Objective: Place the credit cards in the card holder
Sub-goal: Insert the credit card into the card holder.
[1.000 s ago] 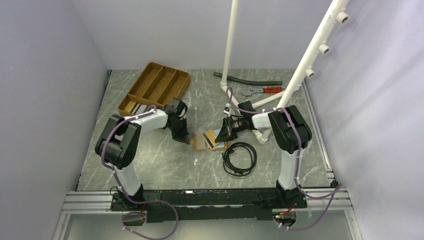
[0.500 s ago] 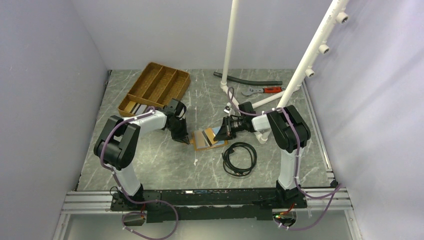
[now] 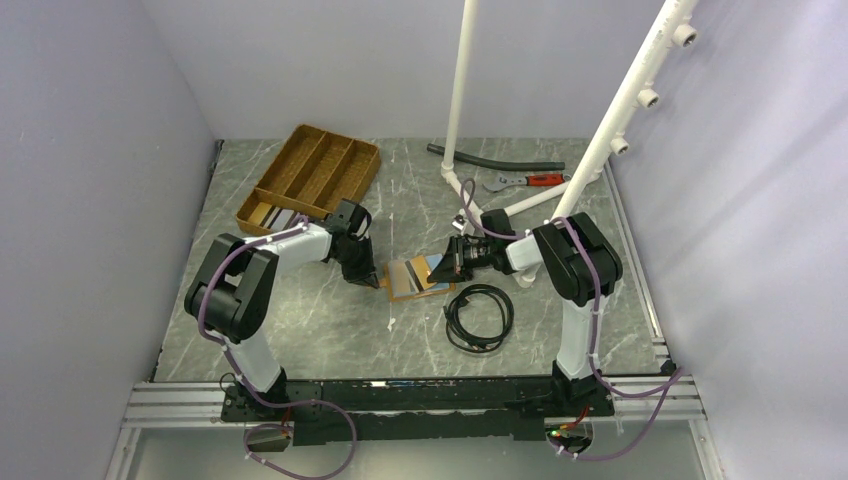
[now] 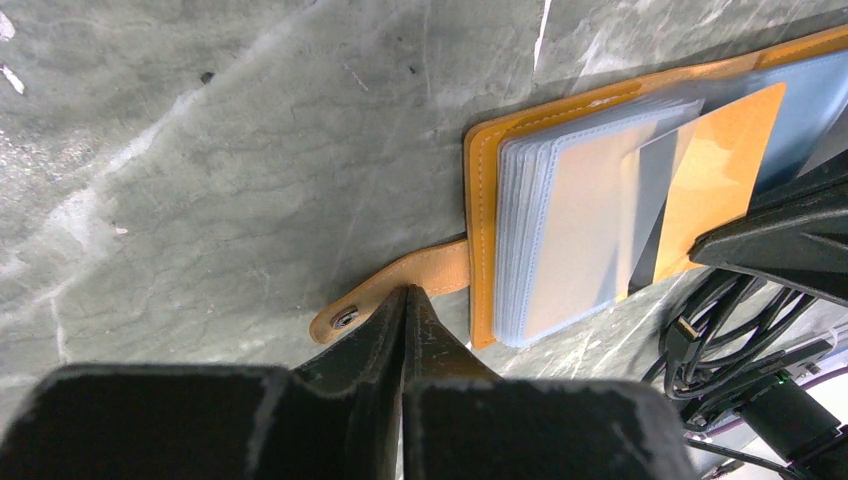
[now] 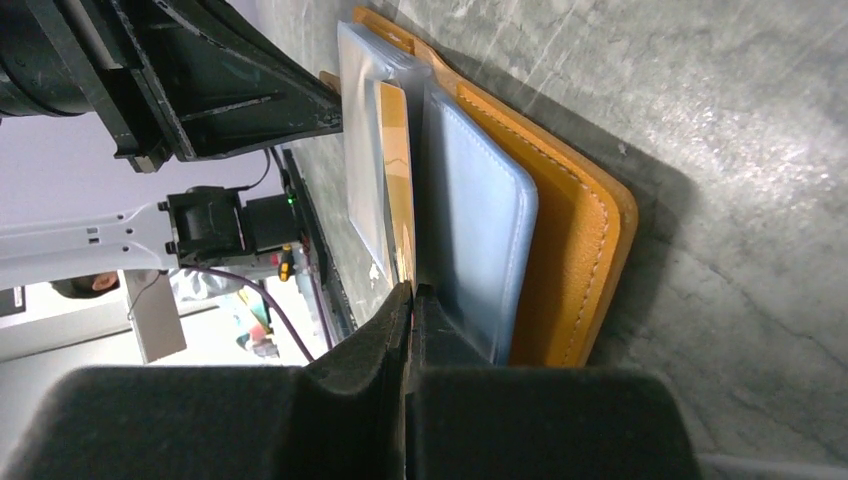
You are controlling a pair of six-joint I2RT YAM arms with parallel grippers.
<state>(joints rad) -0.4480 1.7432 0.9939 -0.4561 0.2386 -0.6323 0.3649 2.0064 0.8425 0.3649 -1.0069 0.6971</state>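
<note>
Table: grey marble-pattern tabletop [image 3: 320, 325] with pale veins.
Tray: brown wooden compartment tray [image 3: 312, 172] at far left, set at an angle, with long slots running lengthwise.
Cable: black cable [image 3: 479, 317] coiled in a loose loop, lying flat right of centre.
Pipes: white PVC pipe [image 3: 458, 90] upright at the back; second white pipe [image 3: 632, 92] leaning, with stub fittings along it.
Hose: black hose [image 3: 497, 158] lying near the far edge, just beside the upright's foot.
Tool: red-handled wrench [image 3: 527, 181] lying flat, near the hose.
Rail: aluminium rail [image 3: 420, 392] across the near edge.
Walls: pale lavender panels [image 3: 100, 150] on three sides.
</note>
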